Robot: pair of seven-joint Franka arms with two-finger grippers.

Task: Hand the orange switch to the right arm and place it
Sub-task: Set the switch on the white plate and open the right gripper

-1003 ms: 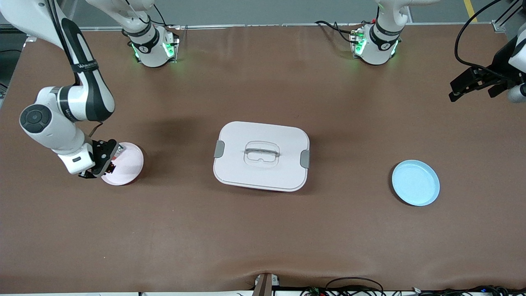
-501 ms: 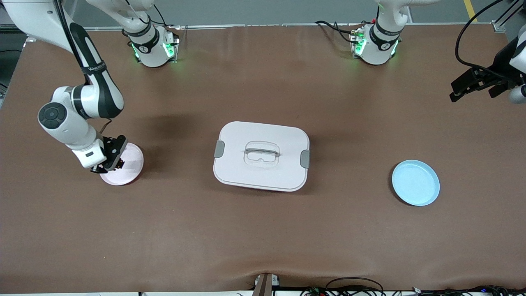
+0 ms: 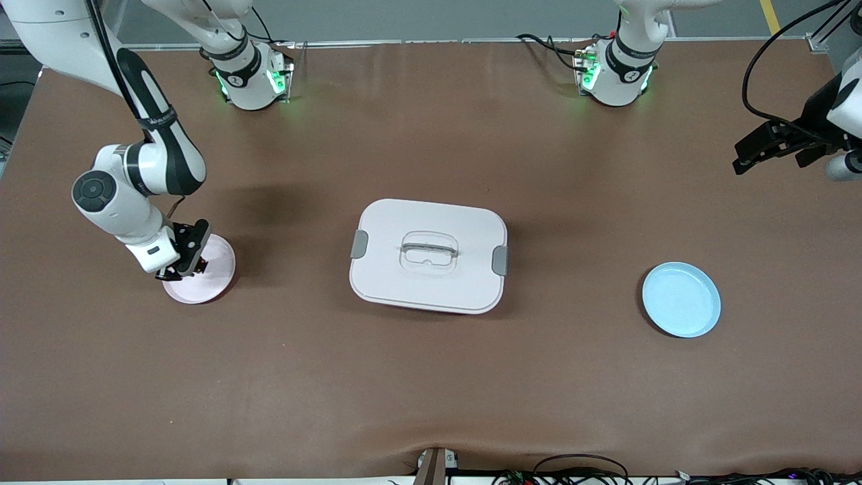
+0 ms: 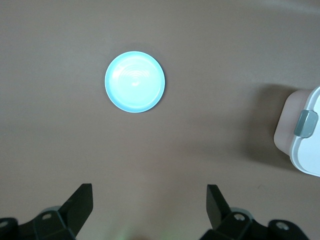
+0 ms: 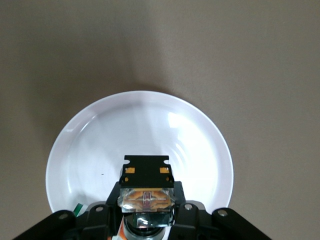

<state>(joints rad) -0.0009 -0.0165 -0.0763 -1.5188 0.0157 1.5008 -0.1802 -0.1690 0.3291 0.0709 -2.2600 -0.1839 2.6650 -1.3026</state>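
Currently: right gripper [image 3: 183,268], jaws clamped on the orange switch [image 5: 146,172], has shifted inward and now hangs above the pink plate [image 3: 215,283] (release looks imminent). Left gripper [image 3: 768,145], jaws wide and empty, waits high, up-table of the blue plate [image 3: 680,300].

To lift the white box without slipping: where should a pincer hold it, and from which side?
Probably the bar handle in the middle of the white box lid, from straight above, closing across the bar; the body looks too wide. The open left pincer waits over the table at its arm's end; the right pincer, shut on the switch, is over the pink plate.
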